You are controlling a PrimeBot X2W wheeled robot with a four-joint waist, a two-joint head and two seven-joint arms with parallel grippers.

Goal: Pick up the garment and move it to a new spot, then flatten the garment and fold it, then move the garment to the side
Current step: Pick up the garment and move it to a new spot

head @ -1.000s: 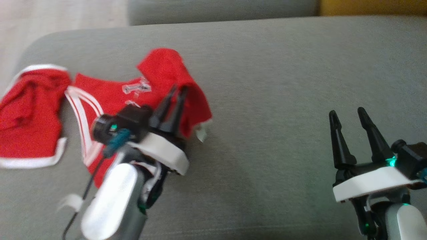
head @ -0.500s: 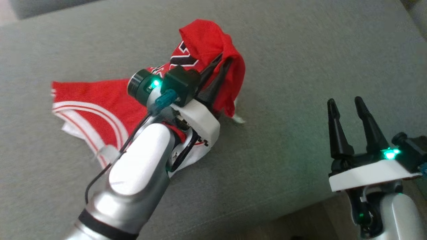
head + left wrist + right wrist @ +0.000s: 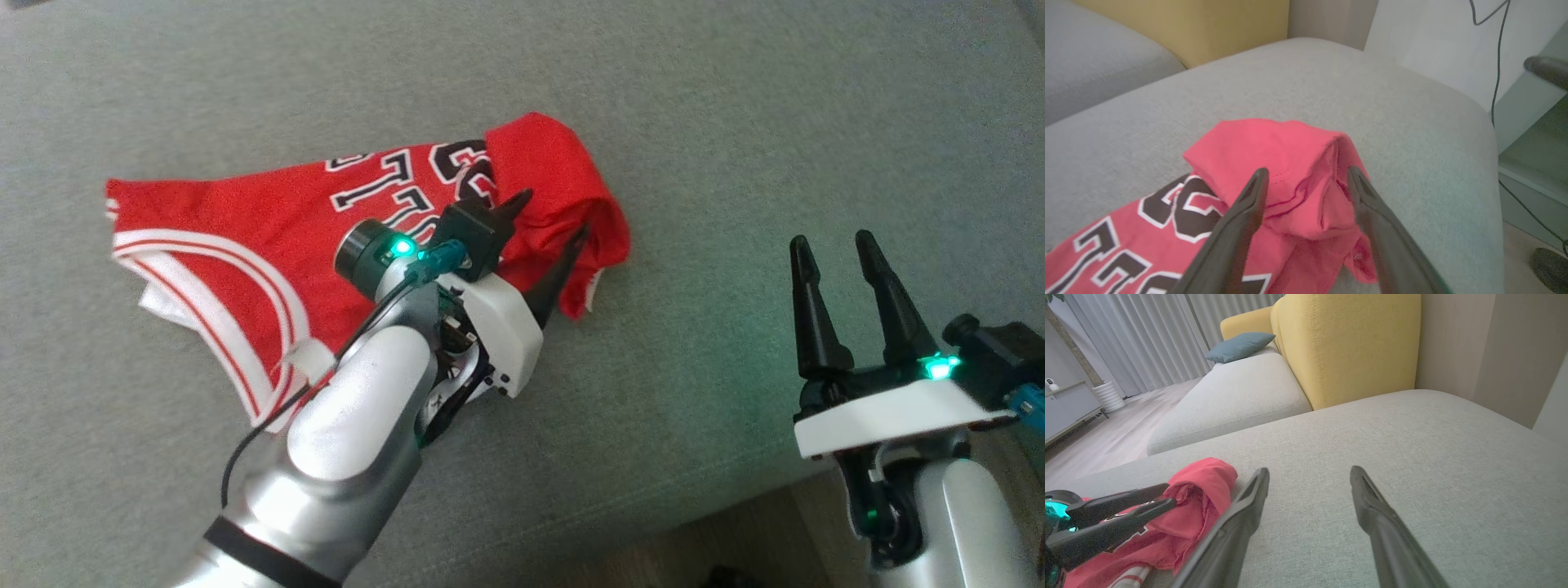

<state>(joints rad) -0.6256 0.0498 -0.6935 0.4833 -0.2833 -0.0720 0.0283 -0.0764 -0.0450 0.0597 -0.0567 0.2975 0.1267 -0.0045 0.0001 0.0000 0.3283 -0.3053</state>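
jersey [image 3: 269, 220] lies half-spread on the sofa cushion [image 3: 735, 122], well back from its front edge, right end bunched between the open left hand's [image 3: 553, 215] 2 fingers; right hand [image 3: 829, 238] open, empty, well apart; likely flatten step next: grip that fold, pull it out.

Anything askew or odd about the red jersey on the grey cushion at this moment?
Yes. The red jersey's end nearest the left gripper is flipped over into a bunched hump that covers part of the lettering, while the rest lies fairly flat on the cushion. The gripper's open jaws straddle that hump. No damage is visible.
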